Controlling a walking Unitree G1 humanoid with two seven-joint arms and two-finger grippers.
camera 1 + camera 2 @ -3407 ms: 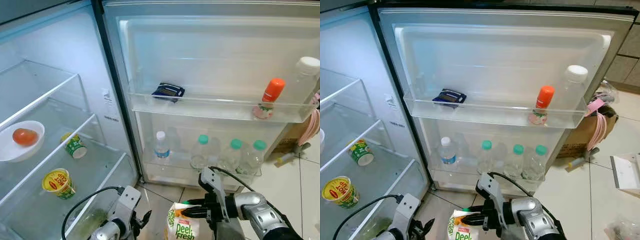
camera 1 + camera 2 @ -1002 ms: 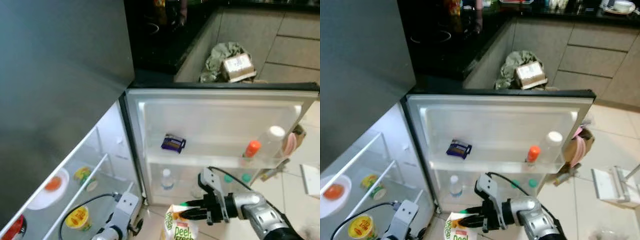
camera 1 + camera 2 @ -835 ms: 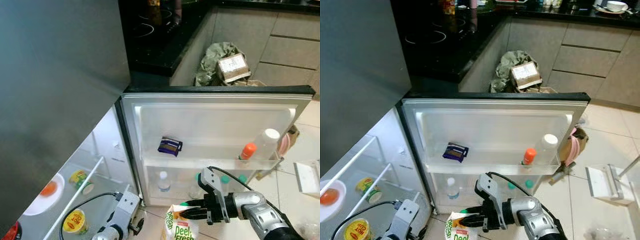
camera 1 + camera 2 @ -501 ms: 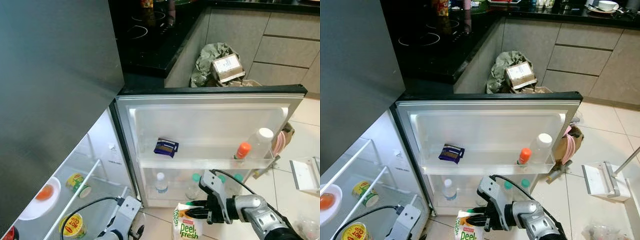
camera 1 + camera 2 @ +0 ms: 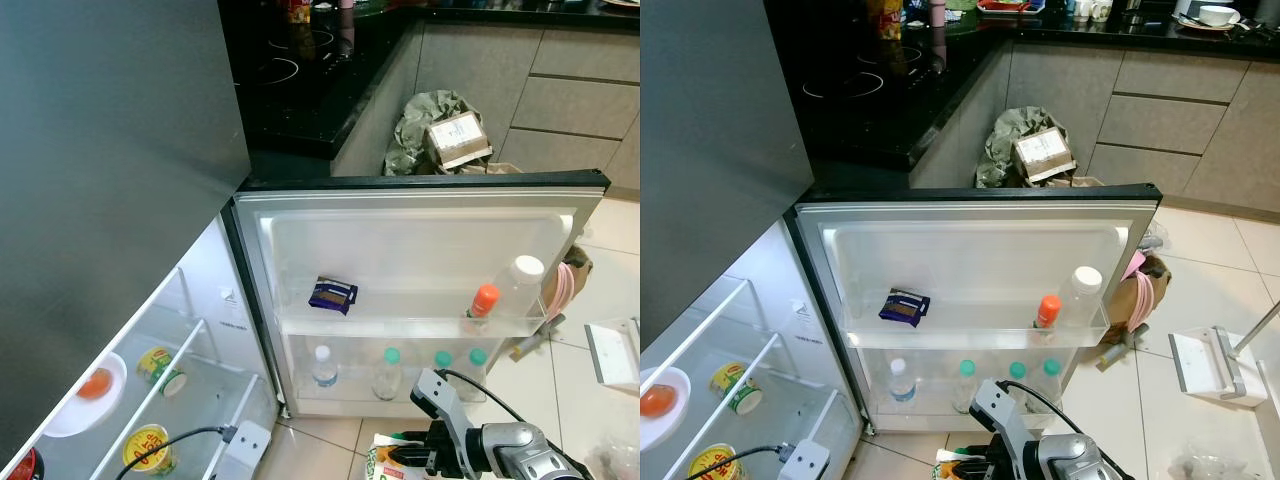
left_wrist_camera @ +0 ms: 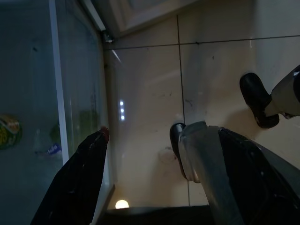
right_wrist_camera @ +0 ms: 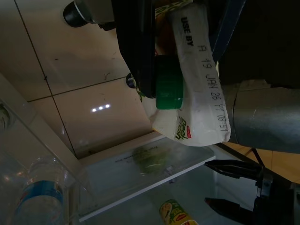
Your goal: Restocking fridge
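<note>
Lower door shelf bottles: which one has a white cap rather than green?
The leftmost bottle, nearest the hinge: white cap and blue label. The three bottles to its right all have green caps.

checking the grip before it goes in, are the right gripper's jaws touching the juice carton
Touching. In the right wrist view the right gripper has its jaws closed on either side of the juice carton, one black finger pressed against its green cap.

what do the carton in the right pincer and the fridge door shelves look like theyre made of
Carton: looks like coated paperboard, white and slightly glossy, with a folded gable top, a printed date, and a green cap that seems plastic. The right pincer is clamped on that top.

Door shelves: likely clear rigid plastic, since the dark packet and bottles show through the front wall.
</note>
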